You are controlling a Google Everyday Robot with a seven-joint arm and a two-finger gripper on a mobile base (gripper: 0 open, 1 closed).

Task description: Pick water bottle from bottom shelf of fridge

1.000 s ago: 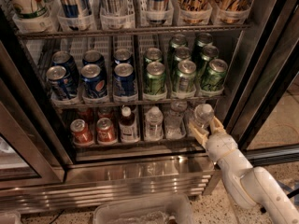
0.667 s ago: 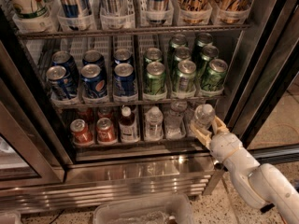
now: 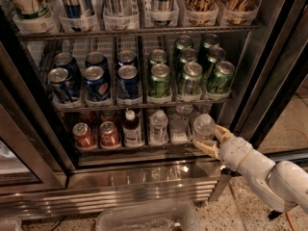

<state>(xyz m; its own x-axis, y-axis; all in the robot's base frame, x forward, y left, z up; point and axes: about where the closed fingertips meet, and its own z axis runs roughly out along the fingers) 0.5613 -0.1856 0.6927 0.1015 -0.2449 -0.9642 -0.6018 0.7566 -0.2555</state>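
Reaching in at the right end of the bottom shelf (image 3: 144, 148), the hand (image 3: 212, 139) had its two fingers (image 3: 223, 131) closed around the low part of the water bottle (image 3: 204, 125). That bottle stood at the front of the shelf's right end, inside the fridge (image 3: 144, 178). It looked light, thin and easy to squash, and maybe wet and slippery. A soft hold around its ribbed middle seemed best.

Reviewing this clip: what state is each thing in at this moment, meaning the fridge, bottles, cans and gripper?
fridge: this section stands open.
water bottle: upright, capped, rightmost on the bottom shelf.
gripper: closed, fingers either side of that bottle's base.
dark-liquid bottle: upright, capped.
red cans: upright.
blue cans: upright.
green cans: upright.
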